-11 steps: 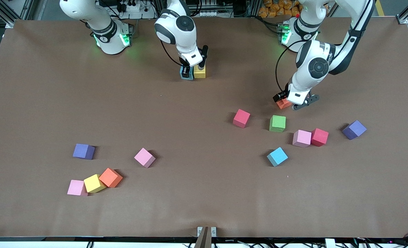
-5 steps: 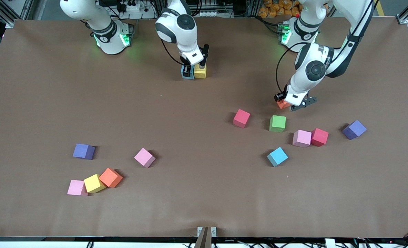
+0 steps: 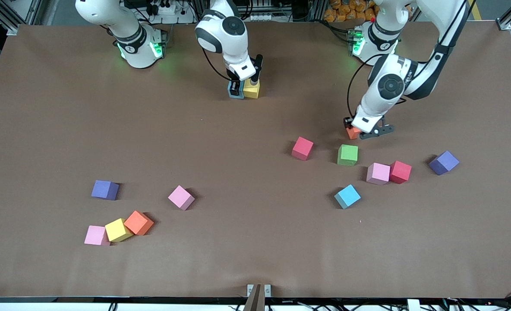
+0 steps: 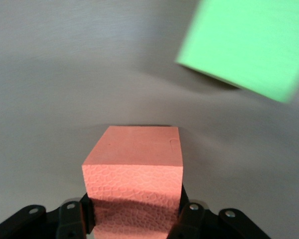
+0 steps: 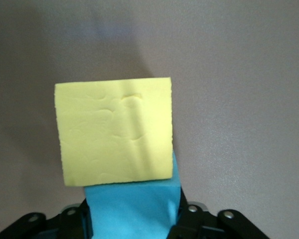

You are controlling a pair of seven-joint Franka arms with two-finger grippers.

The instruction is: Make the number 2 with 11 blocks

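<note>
the left pincer point(image 3: 354, 129) pinches an orange block point(image 4: 134, 174) low over the surface point(image 3: 255, 242), near the green block point(image 3: 348, 154). the right pincer point(image 3: 242, 86) straddles a blue block point(image 5: 134, 204) touching a yellow block point(image 3: 251, 90); whether it grips, i cannot tell. lifting off skewed could drag that pair apart, and foam may twist in the left grip.

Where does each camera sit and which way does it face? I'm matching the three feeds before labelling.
Front view: high across the table, facing both arms' bases; shows both arms in part, scattered blocks.
Left wrist view: on the left arm's wrist, looking down past the left hand at its orange block, green block alongside.
Right wrist view: on the right wrist, over a blue block touching a yellow block.
Shared: the same orange block, green block, yellow block.
</note>
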